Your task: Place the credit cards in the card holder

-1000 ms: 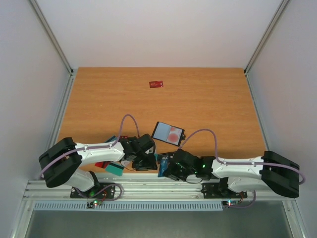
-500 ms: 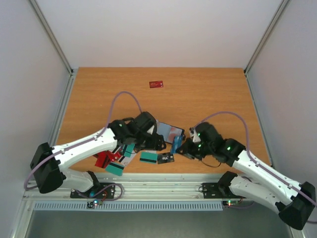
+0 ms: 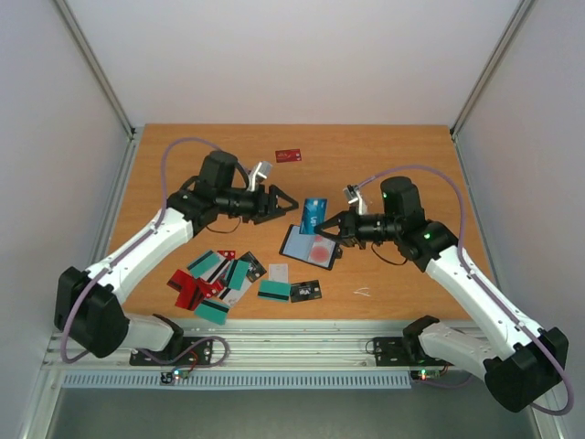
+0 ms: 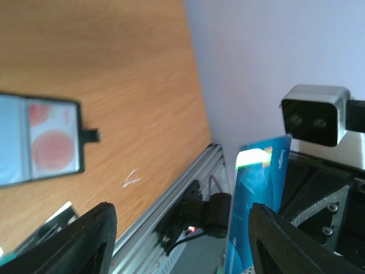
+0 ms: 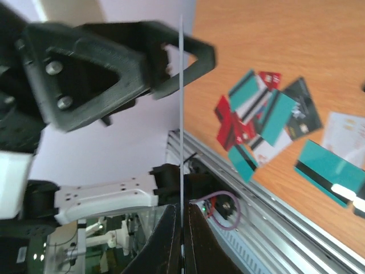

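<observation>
Here, right claw (image 3: pixel 327 226) pinching a blue card (image 3: pixel 315 212) upright near the open card holder (image 3: pixel 307 247), left claw (image 3: pixel 281 203) spread wide, facing it.

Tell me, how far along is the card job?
Done: nothing clearly; the card holder lies open, and I cannot tell whether a card is inside. In hand: the right gripper holds a blue card in the air beside it; the left gripper is open and empty. Left: the scattered cards near the front edge and one red card farther back.
</observation>
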You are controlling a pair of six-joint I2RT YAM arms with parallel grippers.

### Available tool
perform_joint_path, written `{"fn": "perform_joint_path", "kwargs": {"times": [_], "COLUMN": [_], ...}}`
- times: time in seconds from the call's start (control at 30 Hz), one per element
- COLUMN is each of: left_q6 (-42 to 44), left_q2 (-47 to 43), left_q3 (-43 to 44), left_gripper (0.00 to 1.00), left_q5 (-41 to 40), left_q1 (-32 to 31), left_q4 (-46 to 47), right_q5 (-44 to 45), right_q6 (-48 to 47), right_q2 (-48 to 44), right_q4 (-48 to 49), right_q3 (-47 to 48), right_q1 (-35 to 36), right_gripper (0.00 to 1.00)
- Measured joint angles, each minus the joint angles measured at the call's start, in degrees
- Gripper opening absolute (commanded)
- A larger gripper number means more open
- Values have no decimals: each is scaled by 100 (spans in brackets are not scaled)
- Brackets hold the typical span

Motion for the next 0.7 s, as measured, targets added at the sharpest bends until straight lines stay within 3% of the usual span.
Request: {"fn": "perform_joint_path", "kwargs": {"times": [0.2,0.33,0.37,0.43,0.53,0.6,0.7], "left_q6": [-468,-852,-966,-1189,-1410,-1517,-1657], "left_q2": [350,470,487,509,540,542,542], "left_q3": [101,96,94,87,63,55,55], "left_gripper": [45,19,13,3,0,0,0], "left_q5": [929,1360,1440,1552,1668,1727,1814], "left_q1": [229,221,223,223,229,229,227], "left_q4": [1178,2033,2258,2566,2933,3097,3252], "right_q5": [-396,-505,-511,-514,-485,-466,-490], "right_q6": [133,247,269,299,356,387,372], "right_q2": [181,302,315,321,315,315,315], "right_q4": [719,1064,1110,1189,1261,1283,1283], "right_q3": [129,129,129,129,129,129,149], "right_q1": [-26,-31,-31,-42,-103,-166,-295], "right_gripper": [1,1,5,23,50,52,48]}}
